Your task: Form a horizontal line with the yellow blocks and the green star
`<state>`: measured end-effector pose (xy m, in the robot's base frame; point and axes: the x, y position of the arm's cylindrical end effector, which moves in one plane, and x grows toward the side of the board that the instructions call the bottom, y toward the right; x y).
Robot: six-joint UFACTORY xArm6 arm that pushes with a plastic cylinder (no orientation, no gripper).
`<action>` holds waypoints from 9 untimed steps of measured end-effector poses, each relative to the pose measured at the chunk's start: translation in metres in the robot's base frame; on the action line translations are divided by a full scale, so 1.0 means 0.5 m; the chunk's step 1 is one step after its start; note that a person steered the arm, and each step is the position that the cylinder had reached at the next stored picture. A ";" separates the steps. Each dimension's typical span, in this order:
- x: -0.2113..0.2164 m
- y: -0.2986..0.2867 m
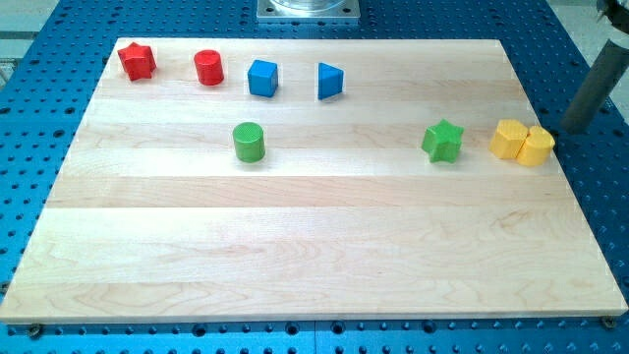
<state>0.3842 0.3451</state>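
Jaws: none on this rig, so no spread or pinch state to report; just a dark rod ending in my tip [571, 129]. Tip sits at the view's right, just off the right edge of the table [295, 246], over the blue perforated base [600, 216]. Touching nothing. Close to the right of the yellow pair, slightly above them in the view, small gap visible.

Yellow blocks: two, at the far right of the table near its edge. Left yellow block [508, 139] and right yellow block [537, 146] pressed against each other, right one slightly lower in the view (exact shapes hard to call; both look chunky, multi-sided).

Green star [442, 141] just left of the yellow pair, apart from them, roughly level with them across the view.

Green cylinder [249, 142] well to the left, upright, roughly level with the star, alone in mid-table.

Row along the view's top, left to right: red star [137, 61], red cylinder [208, 67], blue cube [262, 78], blue wedge-like block [330, 81] (shape not certain). All four apart from each other, well clear of the tip.

Grey metal mount [309, 10] at the top edge, centre.
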 end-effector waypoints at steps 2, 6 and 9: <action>0.020 -0.060; 0.020 -0.229; -0.014 -0.261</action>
<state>0.3772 0.2148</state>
